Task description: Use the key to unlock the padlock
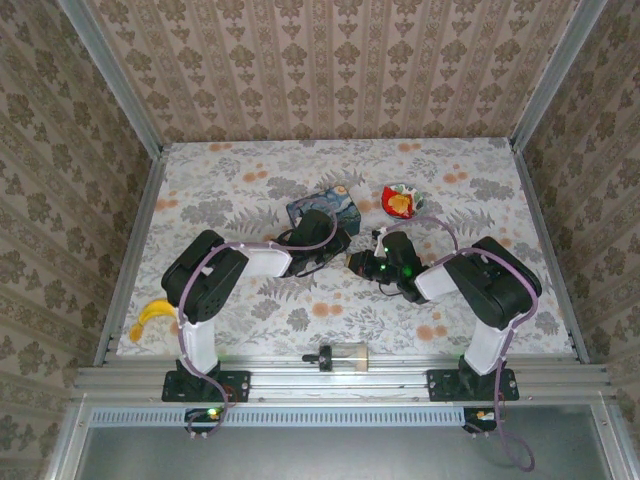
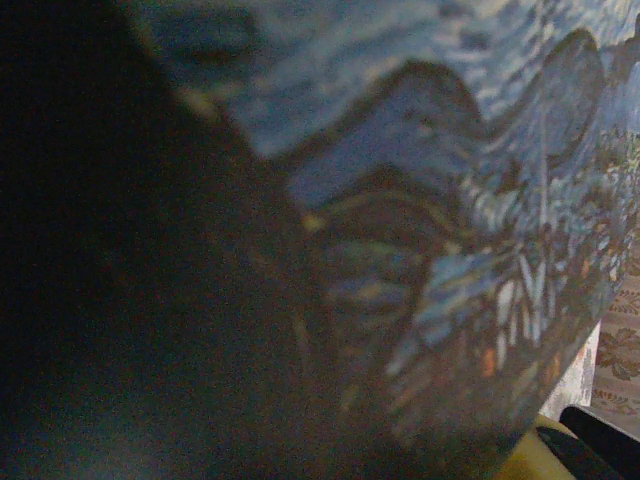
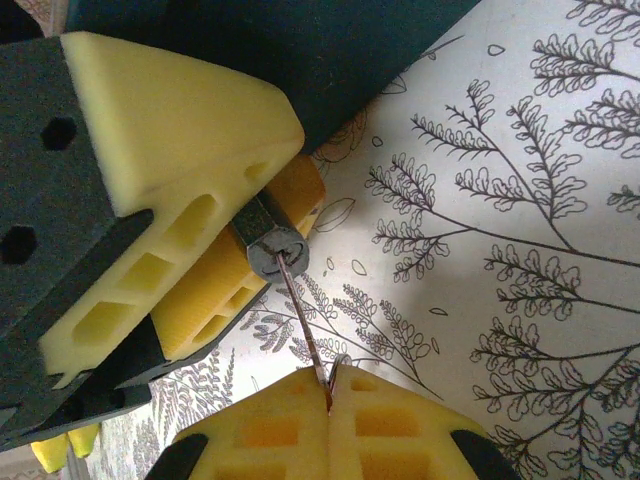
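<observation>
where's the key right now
Right wrist view, centre: the key is pinched in the right gripper's shut jaws, its tip at the padlock just above.

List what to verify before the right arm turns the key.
1. Right gripper shut on the key: ok.
2. Left gripper clamping the padlock: ok.
3. Key tip at the padlock's keyhole end: ok.
4. Key fully seated: cannot tell.
5. Padlock free to spring open: cannot tell, its top is hidden in the grip.
</observation>
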You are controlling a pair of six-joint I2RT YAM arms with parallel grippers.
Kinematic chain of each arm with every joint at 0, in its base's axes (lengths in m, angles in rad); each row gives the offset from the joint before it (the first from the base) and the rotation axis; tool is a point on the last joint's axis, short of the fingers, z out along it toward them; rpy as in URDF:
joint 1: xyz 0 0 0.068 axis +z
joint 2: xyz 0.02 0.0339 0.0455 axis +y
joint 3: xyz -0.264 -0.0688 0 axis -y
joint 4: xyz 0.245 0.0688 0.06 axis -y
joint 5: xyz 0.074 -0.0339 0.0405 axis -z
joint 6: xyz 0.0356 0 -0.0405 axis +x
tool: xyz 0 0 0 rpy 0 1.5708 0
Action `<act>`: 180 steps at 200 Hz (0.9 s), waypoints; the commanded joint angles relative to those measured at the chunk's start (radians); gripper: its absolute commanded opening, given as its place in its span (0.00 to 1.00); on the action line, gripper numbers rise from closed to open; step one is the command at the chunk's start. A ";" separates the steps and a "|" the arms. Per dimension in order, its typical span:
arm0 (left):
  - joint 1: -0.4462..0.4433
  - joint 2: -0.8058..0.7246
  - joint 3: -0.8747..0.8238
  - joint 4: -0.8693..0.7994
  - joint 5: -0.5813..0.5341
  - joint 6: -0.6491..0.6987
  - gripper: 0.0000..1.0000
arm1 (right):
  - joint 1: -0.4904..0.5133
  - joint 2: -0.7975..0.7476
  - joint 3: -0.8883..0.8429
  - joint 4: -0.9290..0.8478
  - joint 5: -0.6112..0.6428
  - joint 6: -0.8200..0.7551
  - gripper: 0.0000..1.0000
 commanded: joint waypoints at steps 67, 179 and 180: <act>-0.050 0.023 -0.026 -0.040 0.170 -0.066 0.02 | -0.050 -0.070 0.043 0.082 0.025 -0.013 0.00; -0.045 0.020 -0.018 -0.097 0.162 -0.087 0.02 | -0.066 -0.134 0.103 -0.168 -0.002 -0.056 0.00; -0.045 0.020 -0.018 -0.099 0.162 -0.089 0.02 | -0.066 -0.133 0.103 -0.169 -0.004 -0.055 0.00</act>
